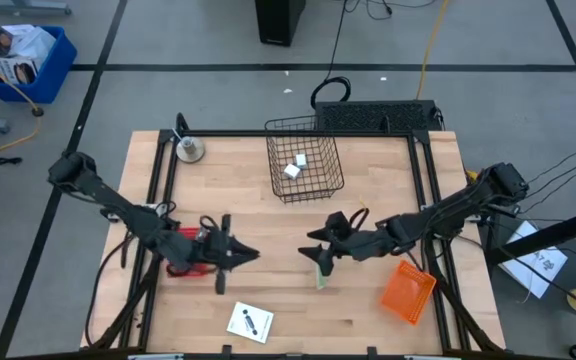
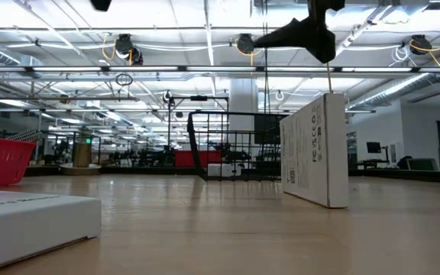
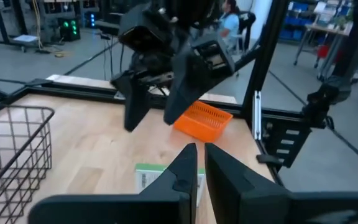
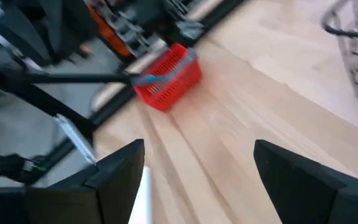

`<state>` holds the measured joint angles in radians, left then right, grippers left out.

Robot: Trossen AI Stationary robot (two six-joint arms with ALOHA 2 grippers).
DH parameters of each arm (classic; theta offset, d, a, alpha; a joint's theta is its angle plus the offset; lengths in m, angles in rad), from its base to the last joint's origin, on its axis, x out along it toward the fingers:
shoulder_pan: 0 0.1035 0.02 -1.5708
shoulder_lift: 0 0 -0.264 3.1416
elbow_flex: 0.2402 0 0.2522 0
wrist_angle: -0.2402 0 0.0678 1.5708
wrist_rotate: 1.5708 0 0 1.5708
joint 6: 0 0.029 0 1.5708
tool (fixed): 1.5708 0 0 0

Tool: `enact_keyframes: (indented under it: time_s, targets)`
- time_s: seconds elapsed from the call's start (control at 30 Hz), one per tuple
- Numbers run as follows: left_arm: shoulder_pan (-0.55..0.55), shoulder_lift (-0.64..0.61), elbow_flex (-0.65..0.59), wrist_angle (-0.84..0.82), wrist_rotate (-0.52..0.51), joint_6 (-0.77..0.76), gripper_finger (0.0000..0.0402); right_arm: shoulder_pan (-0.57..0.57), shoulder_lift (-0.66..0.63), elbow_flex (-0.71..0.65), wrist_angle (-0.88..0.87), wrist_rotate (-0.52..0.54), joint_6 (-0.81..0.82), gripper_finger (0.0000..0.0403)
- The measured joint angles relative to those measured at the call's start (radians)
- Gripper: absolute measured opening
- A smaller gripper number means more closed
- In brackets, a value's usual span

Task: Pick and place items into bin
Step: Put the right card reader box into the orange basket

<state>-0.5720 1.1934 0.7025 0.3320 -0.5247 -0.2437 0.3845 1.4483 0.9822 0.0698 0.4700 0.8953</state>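
Surface [image 1: 368, 300]: wooden, carries everything in easy reach.
Wire bin [image 1: 305, 160]: beyond both tools, already holds white blocks [image 1: 296, 166].
Right tool [image 1: 320, 243]: fingers wide apart over the standing green-edged box [image 1: 321, 275], likely for a grab.
Left tool [image 1: 236, 256]: fingers together, empty, moving; white card [image 1: 250, 322] lies near it.

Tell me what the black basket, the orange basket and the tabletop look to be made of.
Black basket: thin wire, apparently dark-coated metal; its open grid shows the table through it.
Orange basket: likely moulded plastic, with a uniform bright colour and fine mesh walls.
Tabletop: light wood, with visible plank seams and grain, smooth finish.
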Motion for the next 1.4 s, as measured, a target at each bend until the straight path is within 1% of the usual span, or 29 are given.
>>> enact_keyframes:
  time_s: [0.13, 0.3, 0.33, 0.47, 0.57, 0.67, 0.77, 0.87, 0.93, 1.17, 1.3, 1.4]
  targets:
    - [0.0, -0.056, -0.08, 0.037, 0.0, -0.003, 0.0035, -0.007, 0.007, 0.09, -0.194, -0.002, 0.069, 0.0291]
    - [0.0, -0.069, -0.104, 0.038, 0.001, -0.003, 0.0035, -0.007, 0.064, 0.22, -0.455, -0.007, 0.18, 0.0291]
    - [0.0, -0.068, -0.105, 0.037, 0.007, -0.003, 0.0035, -0.009, 0.084, 0.246, -0.5, -0.025, 0.198, 0.0291]
    - [-0.002, -0.068, -0.104, 0.039, 0.043, -0.002, 0.0035, -0.029, 0.167, 0.351, -0.651, -0.149, 0.294, 0.029]
    - [-0.012, -0.068, -0.104, 0.037, 0.053, 0.012, 0.0035, -0.044, 0.236, 0.407, -0.759, -0.272, 0.367, 0.029]
    - [-0.027, -0.068, -0.104, 0.036, 0.054, 0.034, 0.0035, -0.057, 0.281, 0.433, -0.838, -0.399, 0.425, 0.029]
    - [-0.042, -0.068, -0.104, 0.02, 0.055, 0.053, 0.0035, -0.066, 0.291, 0.434, -0.897, -0.475, 0.461, 0.029]
    - [-0.06, -0.068, -0.104, 0.014, 0.056, 0.058, 0.0035, -0.068, 0.29, 0.434, -0.93, -0.482, 0.472, 0.029]
    - [-0.066, -0.068, -0.104, 0.007, 0.056, 0.059, 0.0035, -0.07, 0.29, 0.434, -0.918, -0.501, 0.467, 0.029]
    - [-0.066, -0.068, -0.104, 0.0, 0.056, 0.066, 0.0035, -0.071, 0.29, 0.434, -0.888, -0.491, 0.449, 0.029]
    - [-0.066, -0.068, -0.104, 0.0, 0.056, 0.065, 0.0035, -0.071, 0.29, 0.434, -0.884, -0.467, 0.452, 0.029]
    - [-0.066, -0.068, -0.103, -0.009, 0.056, 0.064, 0.0035, -0.07, 0.29, 0.434, -0.884, -0.42, 0.446, 0.029]
